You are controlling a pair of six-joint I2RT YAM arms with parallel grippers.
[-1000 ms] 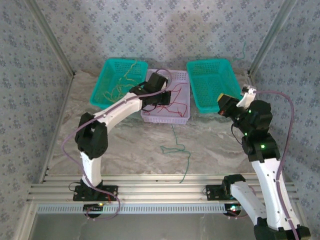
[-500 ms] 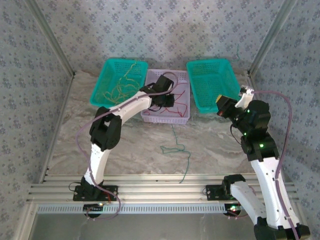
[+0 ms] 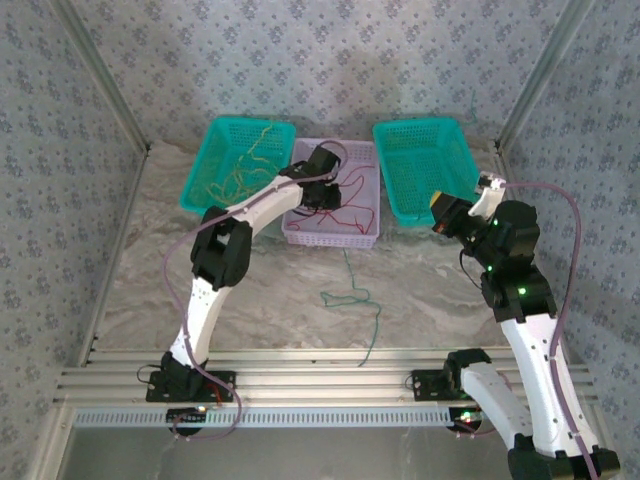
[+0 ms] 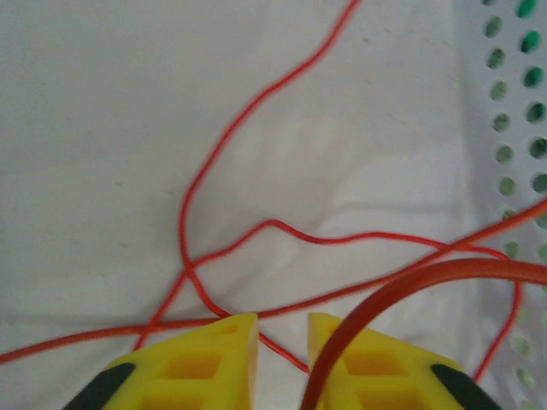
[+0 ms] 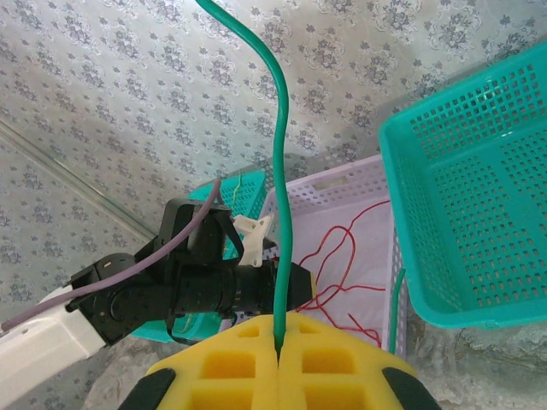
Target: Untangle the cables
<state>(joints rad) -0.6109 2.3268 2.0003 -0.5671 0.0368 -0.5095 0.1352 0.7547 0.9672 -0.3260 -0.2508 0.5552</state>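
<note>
Red cable lies in loops on the floor of the lilac basket. My left gripper points down into that basket. In the left wrist view its jaws stand slightly apart over the red cable; one thin strand runs under the gap, unpinched, and a nearer loop crosses the right finger. My right gripper hangs near the right teal basket, shut on the green cable, which rises straight from its fingertips. More green cable trails over the table. Yellow-orange cables lie in the left teal basket.
The left teal basket and the right teal basket flank the lilac one at the back of the marble table. Patterned walls and metal frame posts close in the sides. The arms' bases sit on the rail at the near edge.
My left gripper's jaws have parted. The left arm's elbow has swung right and up toward the lilac basket. The right arm has barely moved.
</note>
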